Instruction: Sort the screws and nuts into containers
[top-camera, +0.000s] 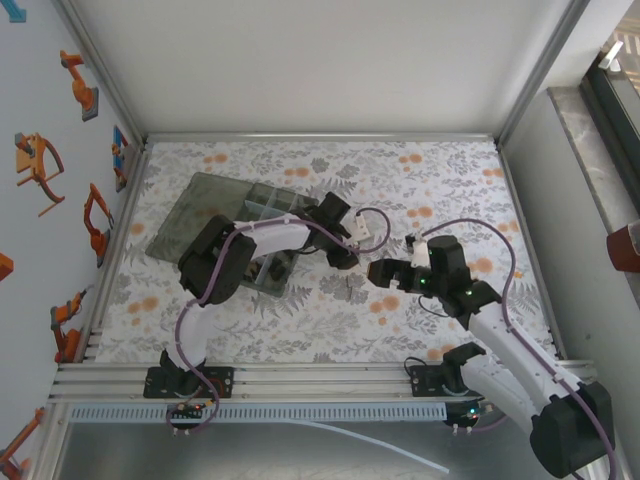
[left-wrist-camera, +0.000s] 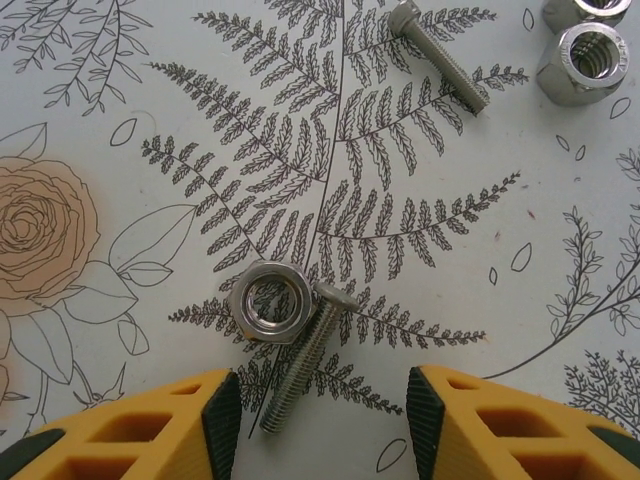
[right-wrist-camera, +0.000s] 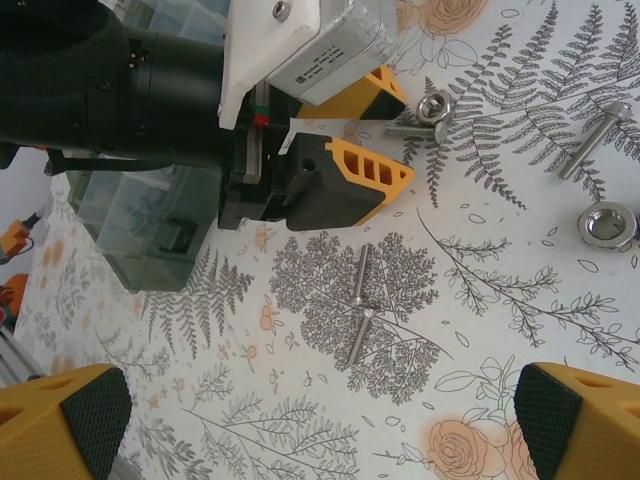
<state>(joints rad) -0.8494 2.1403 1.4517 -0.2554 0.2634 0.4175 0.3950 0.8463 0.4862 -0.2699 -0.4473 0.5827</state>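
Observation:
The screws and nuts are silvery here. A hex nut (left-wrist-camera: 271, 300) lies touching a screw (left-wrist-camera: 303, 355) on the patterned cloth, just ahead of my left gripper (left-wrist-camera: 322, 410), which is open and low over them. That same pair (right-wrist-camera: 430, 112) lies by the left gripper's yellow fingers (right-wrist-camera: 350, 180) in the right wrist view. My right gripper (right-wrist-camera: 320, 420) is open, hovering above two screws (right-wrist-camera: 360, 305) lying end to end. The smoky-grey organizer box (top-camera: 200, 210) with its containers sits back left, behind the left arm.
Another screw (left-wrist-camera: 438, 55) and two nuts (left-wrist-camera: 588, 62) lie further ahead of the left gripper. A loose screw (right-wrist-camera: 595, 138) and nut (right-wrist-camera: 607, 222) lie at the right of the right wrist view. The two grippers (top-camera: 362, 266) are close together mid-table.

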